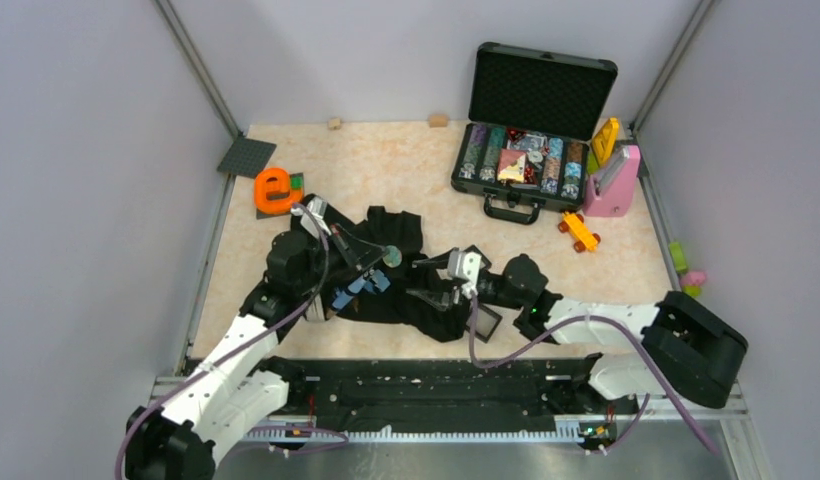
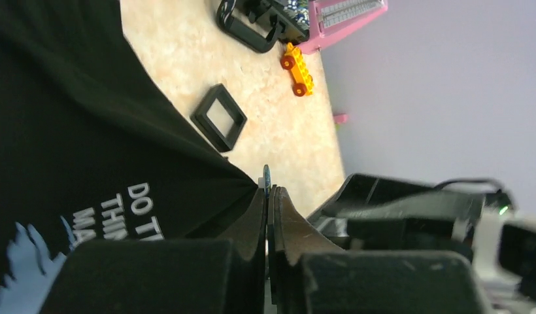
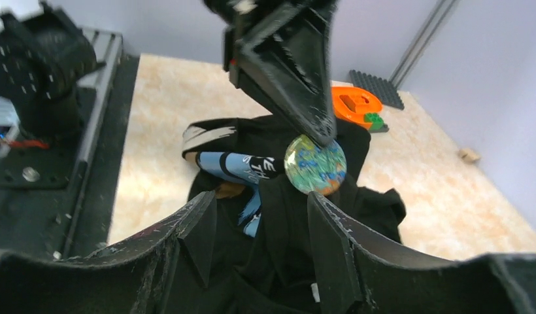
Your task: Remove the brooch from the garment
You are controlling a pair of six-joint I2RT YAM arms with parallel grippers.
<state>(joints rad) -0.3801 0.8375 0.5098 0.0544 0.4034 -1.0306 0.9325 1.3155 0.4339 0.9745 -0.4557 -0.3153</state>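
The garment (image 1: 391, 235), a black top with a blue and white print, lies bunched mid-table. The brooch (image 1: 393, 257) is a small round teal-green disc. My left gripper (image 1: 384, 258) is shut on its rim and holds it up, with the cloth tented below. In the left wrist view the brooch (image 2: 267, 175) shows edge-on at the tips of the left gripper (image 2: 268, 191), with the garment (image 2: 69, 131) to the left. In the right wrist view the brooch (image 3: 315, 164) faces the camera. My right gripper (image 3: 262, 212) is partway open and still opening, above the garment (image 3: 278, 222). In the top view, the right gripper (image 1: 431, 295) is just right of the brooch.
An open poker chip case (image 1: 531, 150) stands at the back right, beside a pink object (image 1: 611, 185) and an orange toy car (image 1: 578, 232). An orange letter (image 1: 276, 190) and a grey baseplate (image 1: 247, 156) sit back left. A square black frame (image 1: 483, 321) lies by the right arm.
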